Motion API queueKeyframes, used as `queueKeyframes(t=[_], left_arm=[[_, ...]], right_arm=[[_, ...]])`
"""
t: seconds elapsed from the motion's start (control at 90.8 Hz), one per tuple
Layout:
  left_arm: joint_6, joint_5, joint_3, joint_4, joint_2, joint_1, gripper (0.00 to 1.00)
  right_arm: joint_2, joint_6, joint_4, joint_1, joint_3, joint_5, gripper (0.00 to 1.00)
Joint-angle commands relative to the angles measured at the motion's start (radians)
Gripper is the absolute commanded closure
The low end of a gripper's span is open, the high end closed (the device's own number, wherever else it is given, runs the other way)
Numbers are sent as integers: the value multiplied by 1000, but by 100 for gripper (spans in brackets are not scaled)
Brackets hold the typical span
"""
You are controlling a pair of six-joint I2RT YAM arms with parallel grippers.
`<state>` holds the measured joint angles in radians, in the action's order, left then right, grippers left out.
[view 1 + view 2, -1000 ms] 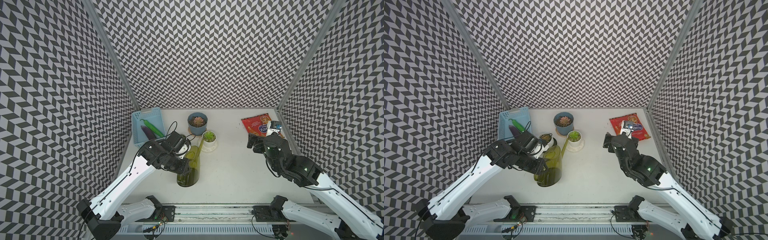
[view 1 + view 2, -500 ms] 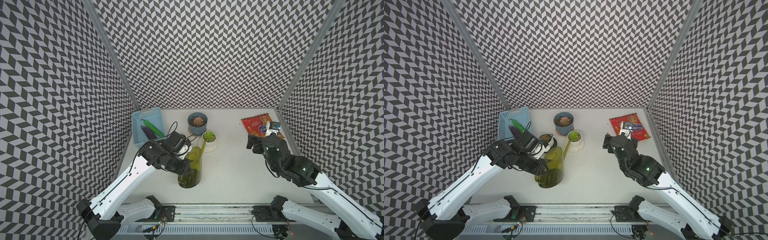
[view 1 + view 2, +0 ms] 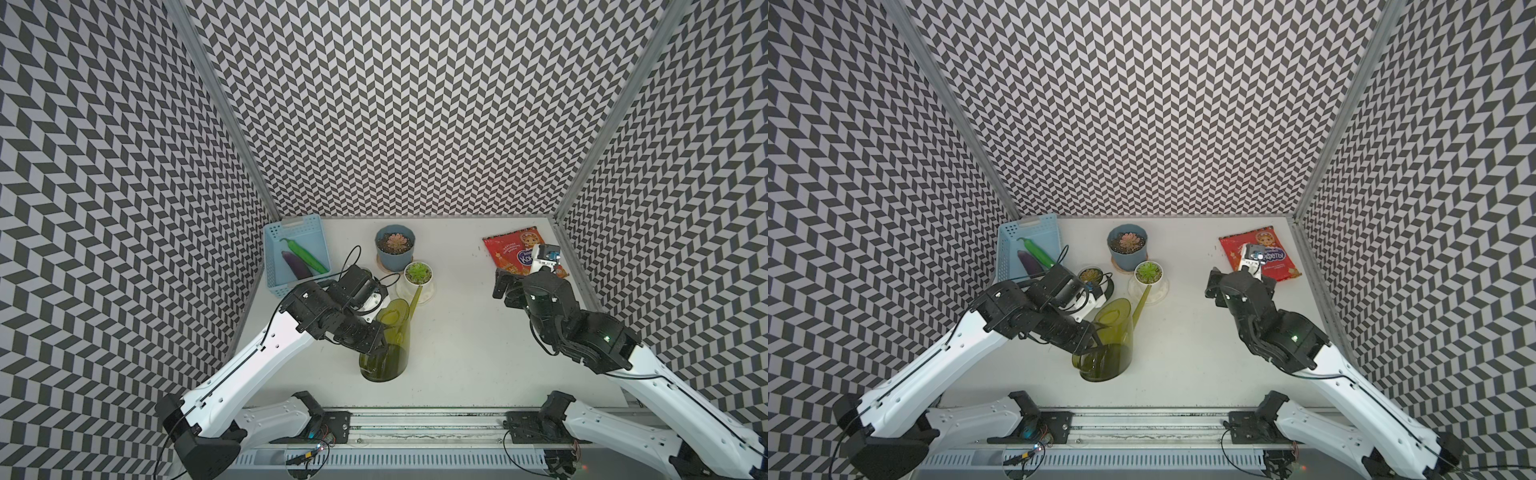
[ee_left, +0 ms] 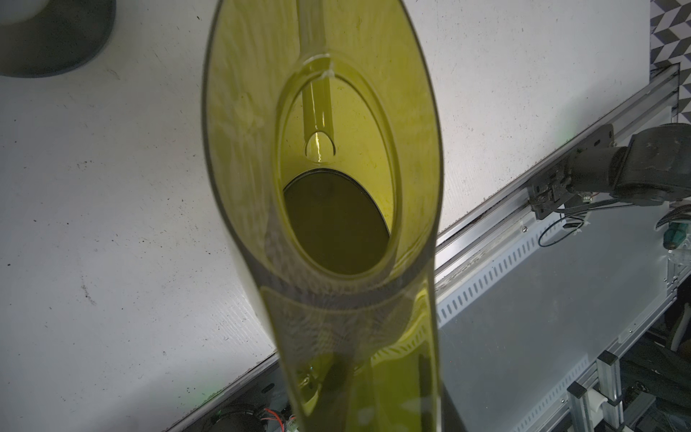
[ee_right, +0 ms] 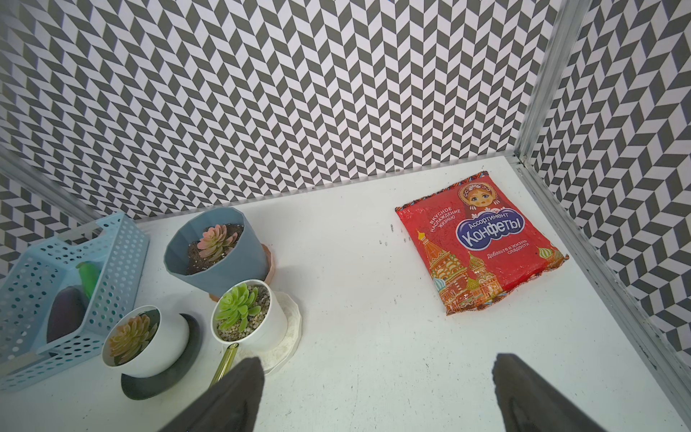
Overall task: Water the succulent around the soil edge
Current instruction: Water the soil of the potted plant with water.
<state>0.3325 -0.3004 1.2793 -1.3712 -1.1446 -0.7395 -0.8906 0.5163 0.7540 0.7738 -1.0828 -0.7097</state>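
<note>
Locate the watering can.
In both top views, the watering can is centre-left above the table, in the left gripper, spout tip beside the green succulent's white pot.

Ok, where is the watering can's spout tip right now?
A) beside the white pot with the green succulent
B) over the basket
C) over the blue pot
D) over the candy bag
A: the watering can points its spout at the white pot holding the green succulent, with the tip just beside the pot, over its saucer.
</note>
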Motion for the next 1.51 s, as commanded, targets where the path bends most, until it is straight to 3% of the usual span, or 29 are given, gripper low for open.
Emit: queueKeyframes(t=[0.0,1.498], left_arm=[[-23,1,53,17,-14,-4,100],[-72,13,218,35,-187,-16,100]], right_arm=[[18,9,-45,-4,6,-6,0],[64,16,-37,-7,20,-22,0]])
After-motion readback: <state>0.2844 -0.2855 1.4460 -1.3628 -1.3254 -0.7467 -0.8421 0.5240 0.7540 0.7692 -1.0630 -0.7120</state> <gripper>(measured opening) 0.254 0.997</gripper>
